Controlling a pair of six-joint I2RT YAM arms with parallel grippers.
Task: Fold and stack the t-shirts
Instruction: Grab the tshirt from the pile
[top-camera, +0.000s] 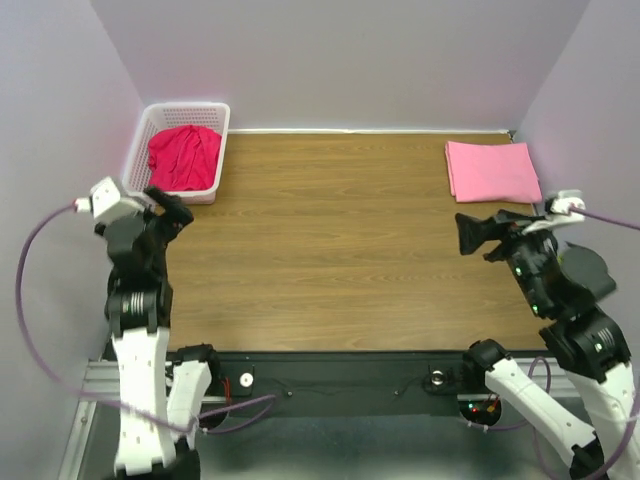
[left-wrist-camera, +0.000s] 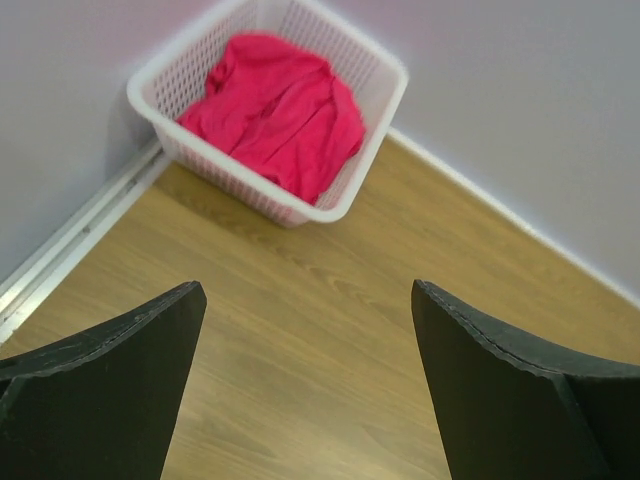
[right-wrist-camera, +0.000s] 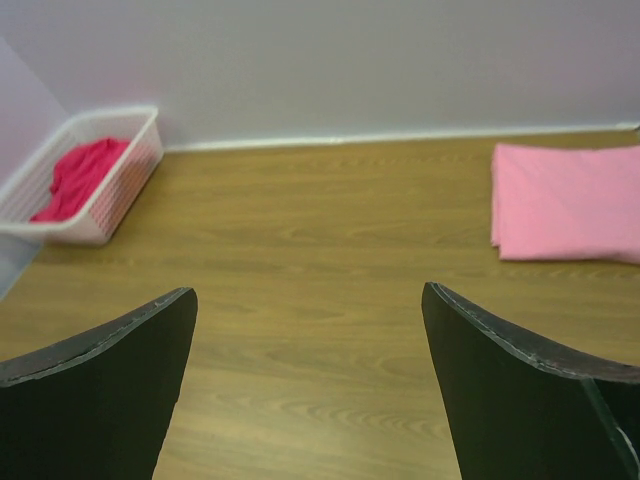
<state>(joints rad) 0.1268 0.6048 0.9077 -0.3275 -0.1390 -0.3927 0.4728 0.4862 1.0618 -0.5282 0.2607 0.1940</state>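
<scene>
A crimson-red t-shirt (top-camera: 184, 156) lies crumpled in the white lattice basket (top-camera: 217, 125) at the table's back left; the left wrist view shows this shirt (left-wrist-camera: 277, 112) too. A light pink t-shirt (top-camera: 492, 170) rests folded flat at the back right, also in the right wrist view (right-wrist-camera: 565, 201). My left gripper (top-camera: 172, 207) hovers just in front of the basket, open and empty (left-wrist-camera: 305, 300). My right gripper (top-camera: 470, 233) hangs open and empty (right-wrist-camera: 310, 300) in front of the pink shirt, pointing left.
The wooden table (top-camera: 330, 240) lies between pale walls on three sides. The basket (left-wrist-camera: 340, 205) stands in the back left corner. A black rail with cables (top-camera: 330, 380) runs along the near edge by the arm bases.
</scene>
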